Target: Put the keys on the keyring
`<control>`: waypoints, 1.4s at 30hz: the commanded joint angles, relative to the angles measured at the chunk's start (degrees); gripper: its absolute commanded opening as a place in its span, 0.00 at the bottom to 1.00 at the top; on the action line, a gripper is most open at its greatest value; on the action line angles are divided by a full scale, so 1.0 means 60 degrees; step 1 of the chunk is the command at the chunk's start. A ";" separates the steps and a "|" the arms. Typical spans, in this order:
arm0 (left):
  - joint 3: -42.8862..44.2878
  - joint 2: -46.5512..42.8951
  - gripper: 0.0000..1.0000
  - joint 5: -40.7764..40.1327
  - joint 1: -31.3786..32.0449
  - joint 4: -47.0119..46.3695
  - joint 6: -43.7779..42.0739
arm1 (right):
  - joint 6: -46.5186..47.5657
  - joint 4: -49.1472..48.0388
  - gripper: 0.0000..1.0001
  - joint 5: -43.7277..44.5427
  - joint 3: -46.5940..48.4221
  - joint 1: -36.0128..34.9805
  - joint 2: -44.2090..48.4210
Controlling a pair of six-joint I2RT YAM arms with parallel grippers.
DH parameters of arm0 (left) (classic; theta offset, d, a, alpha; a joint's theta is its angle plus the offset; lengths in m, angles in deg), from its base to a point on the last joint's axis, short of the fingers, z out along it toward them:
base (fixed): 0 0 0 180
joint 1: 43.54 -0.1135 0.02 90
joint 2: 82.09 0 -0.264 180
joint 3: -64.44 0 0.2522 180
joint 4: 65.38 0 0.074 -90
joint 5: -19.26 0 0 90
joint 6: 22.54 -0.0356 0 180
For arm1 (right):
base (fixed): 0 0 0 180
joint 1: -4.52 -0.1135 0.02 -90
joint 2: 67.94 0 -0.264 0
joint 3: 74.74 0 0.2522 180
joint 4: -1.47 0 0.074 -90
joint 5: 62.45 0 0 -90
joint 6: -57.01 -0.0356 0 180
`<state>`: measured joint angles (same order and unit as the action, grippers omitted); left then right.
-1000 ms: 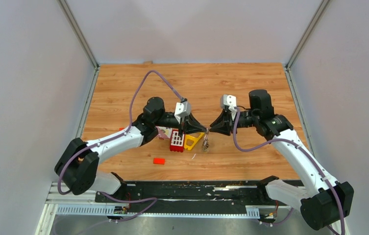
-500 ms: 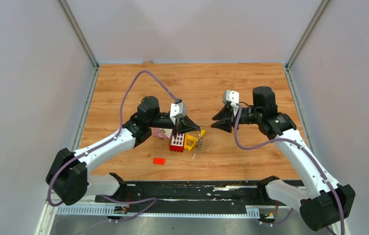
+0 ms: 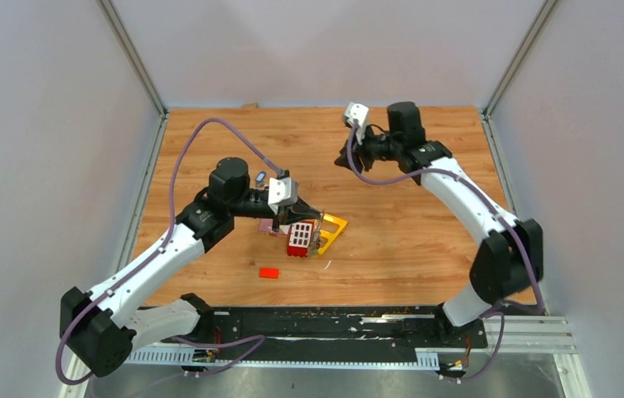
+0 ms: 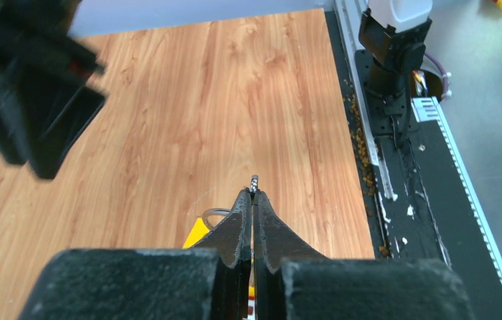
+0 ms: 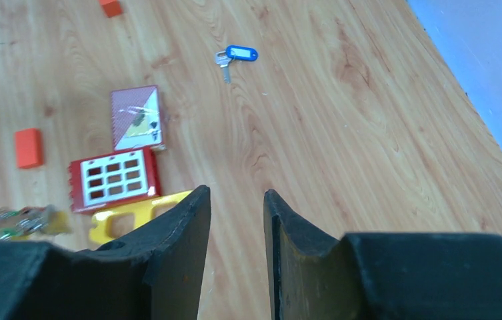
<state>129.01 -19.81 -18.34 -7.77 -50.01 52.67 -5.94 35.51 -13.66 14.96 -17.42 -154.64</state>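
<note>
Overhead, the left gripper hangs just above the red grid block and the yellow triangular frame. Its jaws are pressed fully together on a sliver of silver wire, the keyring, which pokes out past their tips. The right gripper is raised over the far part of the wooden table, well apart from the left, jaws partly parted with nothing between them, while a blue-headed key lies flat on the wood beyond a pink card.
</note>
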 commanded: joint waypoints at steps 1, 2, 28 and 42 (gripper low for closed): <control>0.0574 -0.0532 0.00 0.0423 -0.0130 0.1894 -0.1432 | -0.0017 -0.0068 0.36 0.0839 0.1901 -0.0636 -0.1781; 0.0552 -0.0615 0.00 0.0526 -0.0151 0.2081 -0.1546 | -0.0026 0.0086 0.36 0.0845 0.2574 -0.0735 -0.2336; 0.0220 -0.1168 0.00 0.0393 -0.0276 0.2487 -0.1912 | -0.2252 0.1700 0.56 0.1334 1.1222 -0.2715 -1.1176; 0.0146 -0.1005 0.00 0.0511 -0.0271 0.2384 -0.1828 | -0.2819 0.1263 0.55 0.1950 1.1861 -0.2932 -1.2013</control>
<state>129.55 -25.75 -17.03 -9.15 -32.96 40.76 -21.00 45.36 -3.74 82.50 -34.07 -224.91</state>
